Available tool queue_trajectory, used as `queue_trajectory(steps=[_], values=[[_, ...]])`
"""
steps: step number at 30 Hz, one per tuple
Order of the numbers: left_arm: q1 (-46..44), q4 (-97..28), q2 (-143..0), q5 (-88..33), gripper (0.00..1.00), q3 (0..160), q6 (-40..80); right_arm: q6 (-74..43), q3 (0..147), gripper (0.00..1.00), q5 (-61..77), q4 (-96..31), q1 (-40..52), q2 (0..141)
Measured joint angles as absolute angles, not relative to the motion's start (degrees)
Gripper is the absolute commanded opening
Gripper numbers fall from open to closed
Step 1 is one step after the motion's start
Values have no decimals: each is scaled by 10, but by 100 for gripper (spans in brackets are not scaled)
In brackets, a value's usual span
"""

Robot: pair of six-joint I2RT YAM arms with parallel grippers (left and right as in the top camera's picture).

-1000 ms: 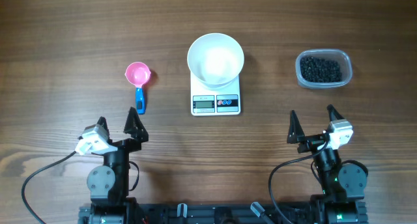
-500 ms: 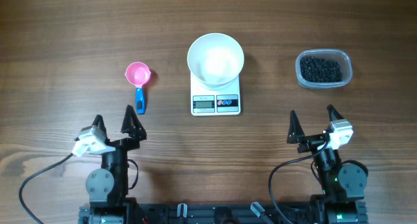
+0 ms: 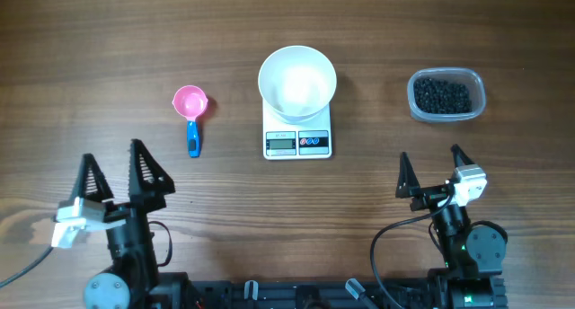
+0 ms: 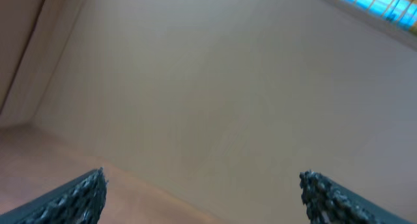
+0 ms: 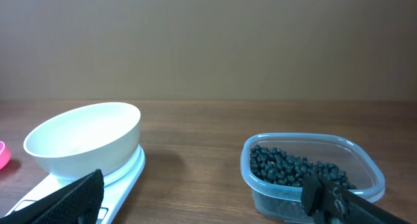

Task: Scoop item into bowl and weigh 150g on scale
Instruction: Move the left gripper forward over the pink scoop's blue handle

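The white bowl (image 3: pixel 297 79) (image 5: pixel 85 136) stands empty on the white scale (image 3: pixel 297 143) (image 5: pixel 128 175) at the table's middle back. The item, tiny black beads (image 3: pixel 441 95) (image 5: pixel 292 167), fills a clear plastic tub (image 3: pixel 446 114) at the back right. A pink scoop (image 3: pixel 190 102) with a blue handle lies left of the scale. My left gripper (image 3: pixel 111 153) (image 4: pixel 202 180) is open and empty at the front left, its camera tilted up at a bare wall. My right gripper (image 3: pixel 429 154) (image 5: pixel 203 182) is open and empty at the front right, facing the gap between scale and tub.
The wooden table (image 3: pixel 377 39) runs wide around these things. Both arm bases and their cables sit along the front edge.
My left arm has swung to the left and tipped its gripper upward, away from the scoop's handle. The right arm, bowl, scale, tub and scoop have not moved.
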State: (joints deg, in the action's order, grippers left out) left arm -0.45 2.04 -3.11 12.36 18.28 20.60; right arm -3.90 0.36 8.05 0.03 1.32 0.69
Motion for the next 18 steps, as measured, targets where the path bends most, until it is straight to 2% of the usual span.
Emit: queue_trajectory(steps=[4, 12, 18], values=[[-4, -78, -128, 118, 100, 312, 196, -39, 4, 100, 81, 1, 13, 8], [-4, -387, -455, 69, 100, 647, 177, -39, 4, 100, 80, 2, 13, 8], [-4, -427, -601, 65, 100, 669, 176, -39, 4, 100, 80, 2, 13, 8]])
